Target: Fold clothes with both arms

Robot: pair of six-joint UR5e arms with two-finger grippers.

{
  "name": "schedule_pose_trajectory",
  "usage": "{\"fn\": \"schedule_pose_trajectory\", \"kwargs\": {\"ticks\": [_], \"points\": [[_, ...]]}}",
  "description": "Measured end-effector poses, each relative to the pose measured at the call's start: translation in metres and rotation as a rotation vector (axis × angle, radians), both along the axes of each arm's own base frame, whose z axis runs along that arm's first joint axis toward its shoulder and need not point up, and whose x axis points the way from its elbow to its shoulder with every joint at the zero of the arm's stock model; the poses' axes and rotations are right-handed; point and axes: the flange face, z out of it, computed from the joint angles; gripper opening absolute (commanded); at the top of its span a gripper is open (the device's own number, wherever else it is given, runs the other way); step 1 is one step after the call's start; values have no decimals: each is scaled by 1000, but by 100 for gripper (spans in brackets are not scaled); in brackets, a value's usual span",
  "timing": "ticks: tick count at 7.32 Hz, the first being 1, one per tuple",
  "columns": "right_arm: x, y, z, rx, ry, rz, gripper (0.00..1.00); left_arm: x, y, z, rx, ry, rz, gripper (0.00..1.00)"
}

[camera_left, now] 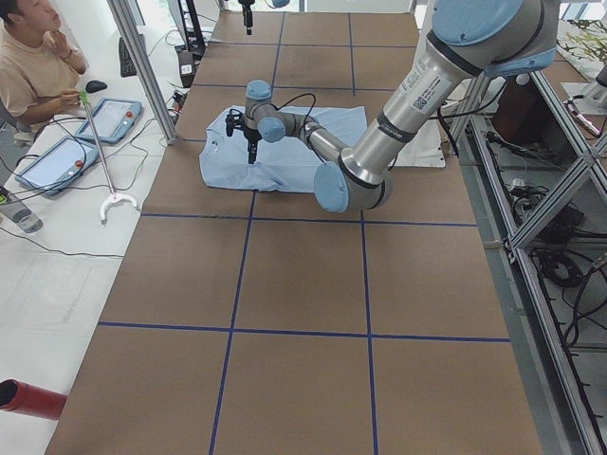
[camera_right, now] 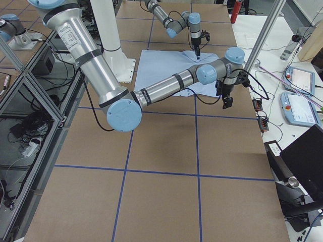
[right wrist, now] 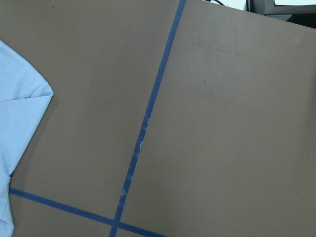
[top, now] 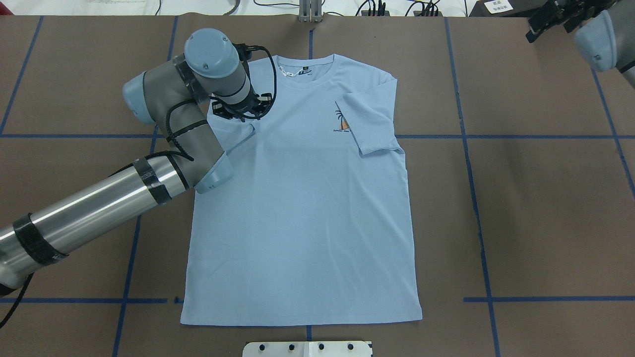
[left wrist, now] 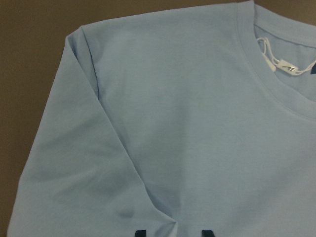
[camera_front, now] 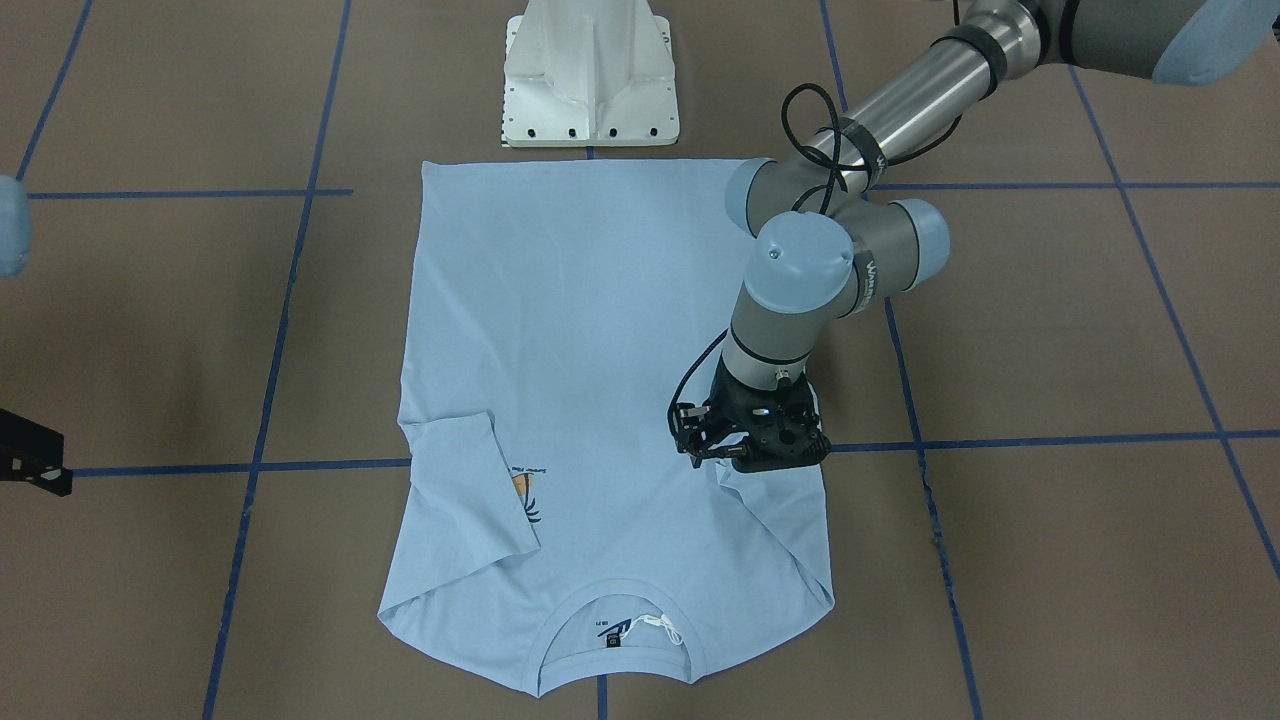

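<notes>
A: How is the left claw [left wrist: 174, 233] set?

B: Apart. The left wrist view shows both dark fingertips [left wrist: 140, 233] at its lower edge with a clear gap between them. Blue cloth lies in that gap, creased. Whether the tips press on it I cannot tell.

A: What is under it?

B: The shirt [top: 302, 198], flat on the table [top: 545, 198], collar [top: 305, 83] away from the base [camera_front: 590, 75]. The claw points down over the left sleeve [left wrist: 74, 163], which is turned in onto the body.

A: And the right claw [top: 548, 17]?

B: High at the far right corner in the overhead view, well clear of the shirt. Its fingers are wide apart.

A: What does one view give that the rest lack?

B: The overhead shows the right sleeve [top: 369, 121] folded inward, covering part of the print [top: 340, 121]. The left wrist view alone shows the white string [left wrist: 269, 57] at the neck up close. The right wrist view has brown table, blue tape [right wrist: 148, 113], part of the shirt at its left edge and a dark box at the top right. The left side view takes in a seated person [camera_left: 33, 57]
</notes>
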Motion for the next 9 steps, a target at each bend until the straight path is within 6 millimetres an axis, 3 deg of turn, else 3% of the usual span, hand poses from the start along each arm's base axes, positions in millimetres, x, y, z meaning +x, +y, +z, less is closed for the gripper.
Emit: {"fn": "schedule_pose_trajectory", "kwargs": {"ticks": [2, 4, 6, 7, 9], "points": [[-47, 65, -26, -75, -48, 65, 100, -36, 39, 4, 22, 62, 35, 100], [-106, 153, -47, -140, -105, 185, 100, -66, 82, 7, 53, 106, 57, 100], [-161, 250, -55, -203, -171, 285, 100, -77, 137, 17, 83, 132, 91, 100], [-177, 296, -60, -243, -194, 320, 98, -85, 161, 27, 87, 136, 95, 100], [-201, 378, -67, -311, -215, 394, 95, -95, 211, 64, 90, 157, 68, 90]]}}
